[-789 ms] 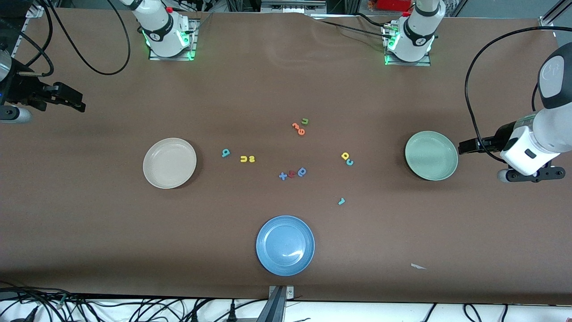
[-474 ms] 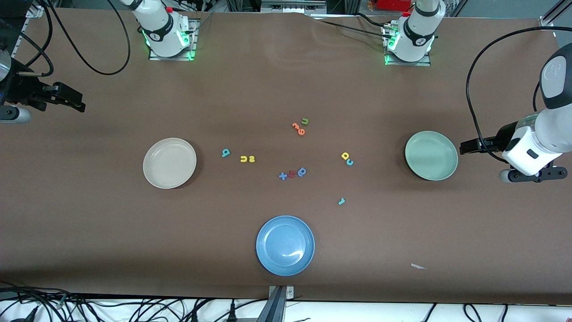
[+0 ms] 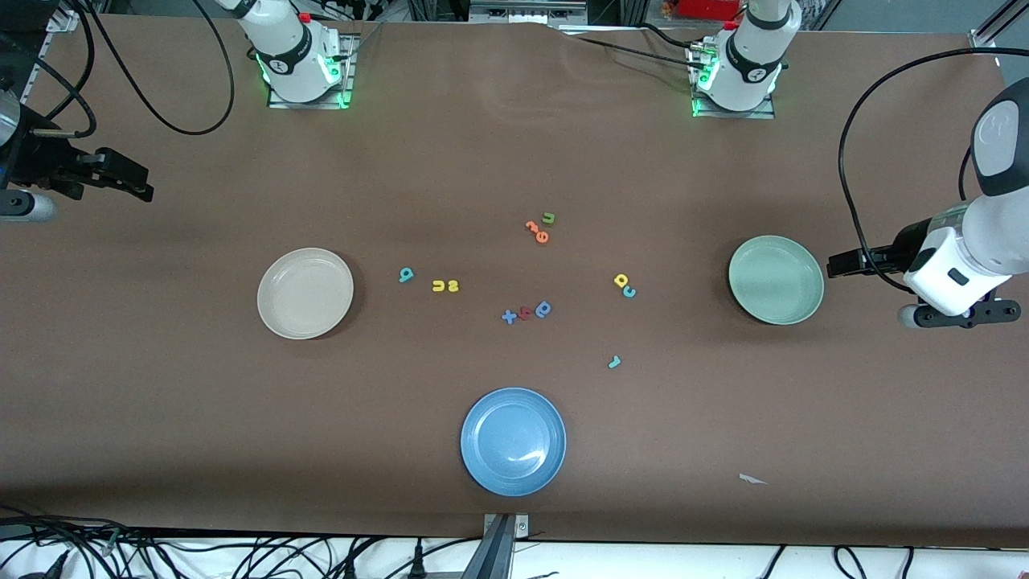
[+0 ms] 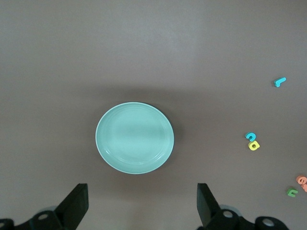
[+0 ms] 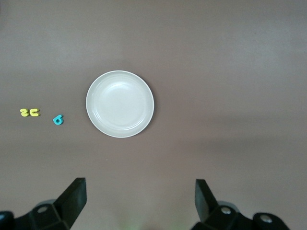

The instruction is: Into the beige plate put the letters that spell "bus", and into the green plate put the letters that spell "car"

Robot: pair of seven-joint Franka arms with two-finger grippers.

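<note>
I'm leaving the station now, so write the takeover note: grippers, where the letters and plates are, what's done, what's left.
Left gripper: open, empty, waiting up in the air at its end of the table, by the green plate.
Right gripper: open, empty, waiting at its own end, farther from the front camera than the beige plate.
Teal b, yellow u and yellow s lie on the table beside the beige plate.
Yellow a touches teal c mid-table, toward the green plate; teal r lies nearer the front camera.
Done: nothing, both plates are empty.
Left: all the letters.
</note>
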